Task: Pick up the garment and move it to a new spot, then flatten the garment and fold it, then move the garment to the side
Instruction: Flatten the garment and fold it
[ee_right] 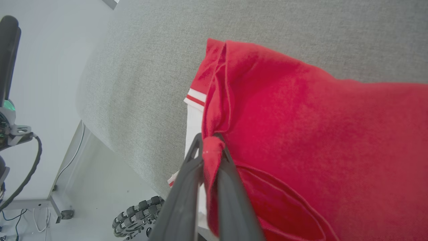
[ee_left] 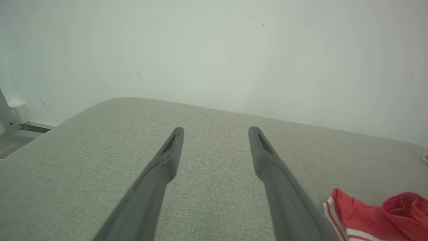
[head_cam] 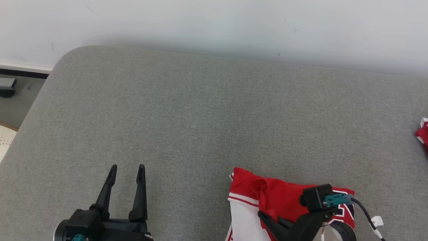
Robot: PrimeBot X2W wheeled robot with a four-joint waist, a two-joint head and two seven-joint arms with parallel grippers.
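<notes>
While pinching the garment in clamped right jaws, holds left jaws spread, empty. Lies well right of those.

Lighting: bright, even and diffuse in all three views; you have no hard glare.
Shadows: one soft grey band on the wall, just above the far edge of the grey cushion.
Head view: sharp, weave readable.
Left wrist view: hazy, wall washed out, cushion edge bowed by the wide lens; left end effector goes soft towards the bottom edge.
Right wrist view: garment oversaturated, red folds losing detail; edges stretched.
</notes>
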